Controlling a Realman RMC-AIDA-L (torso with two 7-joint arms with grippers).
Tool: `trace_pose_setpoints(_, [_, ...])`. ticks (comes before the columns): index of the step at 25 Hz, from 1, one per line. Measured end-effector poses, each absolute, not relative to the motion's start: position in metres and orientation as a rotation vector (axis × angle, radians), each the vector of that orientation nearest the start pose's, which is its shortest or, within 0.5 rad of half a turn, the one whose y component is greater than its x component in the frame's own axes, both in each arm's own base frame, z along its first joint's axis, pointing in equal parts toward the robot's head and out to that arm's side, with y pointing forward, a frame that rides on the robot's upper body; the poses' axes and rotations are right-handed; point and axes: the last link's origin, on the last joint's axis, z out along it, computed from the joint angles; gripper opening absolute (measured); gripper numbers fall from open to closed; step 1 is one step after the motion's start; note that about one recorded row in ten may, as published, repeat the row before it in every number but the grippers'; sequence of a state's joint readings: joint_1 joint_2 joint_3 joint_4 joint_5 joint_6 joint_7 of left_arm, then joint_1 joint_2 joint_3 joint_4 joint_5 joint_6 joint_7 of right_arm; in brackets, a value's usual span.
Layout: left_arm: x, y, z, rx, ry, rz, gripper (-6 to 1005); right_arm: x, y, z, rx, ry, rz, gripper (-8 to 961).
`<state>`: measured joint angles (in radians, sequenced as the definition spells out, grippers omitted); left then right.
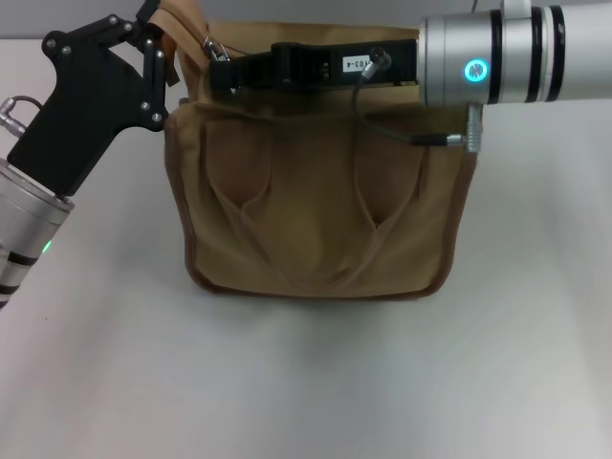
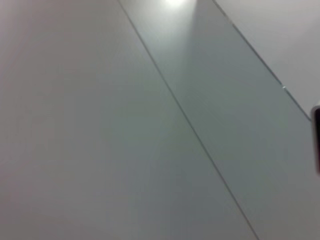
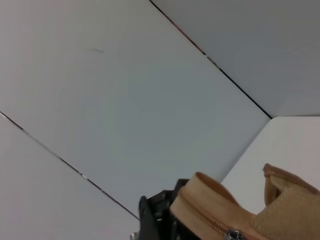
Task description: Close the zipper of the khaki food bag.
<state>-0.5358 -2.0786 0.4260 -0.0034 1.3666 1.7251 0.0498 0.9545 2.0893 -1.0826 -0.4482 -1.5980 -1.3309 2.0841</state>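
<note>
Head view: zip-closing under way on khaki food bag (image 1: 320, 206), standing upright mid-table.
Left gripper (image 1: 158, 43) pinching the bag's top left corner fabric, fingers pressed on it; right gripper (image 1: 222, 72) lying along the top edge by the zipper (image 1: 212, 46) slider, finger state impossible to tell. Next, probably: firm hold on the pull tab, then steady draw along the opening with the corner braced.

A small white label (image 1: 355, 64) on the black body of the right gripper (image 1: 222, 72) carries digits, partly legible, ending in "03-4". No other text is readable.
</note>
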Motion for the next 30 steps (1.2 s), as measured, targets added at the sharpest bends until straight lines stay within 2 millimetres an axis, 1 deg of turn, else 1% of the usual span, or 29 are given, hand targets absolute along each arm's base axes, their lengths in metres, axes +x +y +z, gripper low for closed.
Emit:
trace_pose_setpoints(6, [-0.258, 0.312, -0.002, -1.756, 0.208, -0.894, 79, 0.104, 0.396, -0.053, -2.797, 1.299, 0.988, 5])
trace_pose_setpoints(12, [-0.267, 0.31, 0.0, -1.742, 0.169, -0.858, 81, 0.125, 0.392, -0.046, -2.746, 1.305, 0.994, 5])
trace_pose_setpoints(16, [-0.271, 0.309, 0.0, -1.74, 0.151, -0.84, 82, 0.142, 0.388, -0.04, -2.703, 1.312, 1.001, 10])
trace_pose_setpoints(21, [-0.277, 0.309, 0.0, -1.737, 0.125, -0.813, 84, 0.164, 0.379, -0.026, -2.648, 1.296, 1.031, 29])
trace_pose_setpoints(26, [-0.28, 0.31, 0.0, -1.74, 0.111, -0.797, 85, 0.188, 0.371, -0.009, -2.559, 1.313, 1.111, 48])
trace_pose_setpoints(30, [-0.282, 0.31, 0.001, -1.732, 0.098, -0.787, 87, 0.208, 0.366, 0.001, -2.492, 1.331, 1.116, 64])
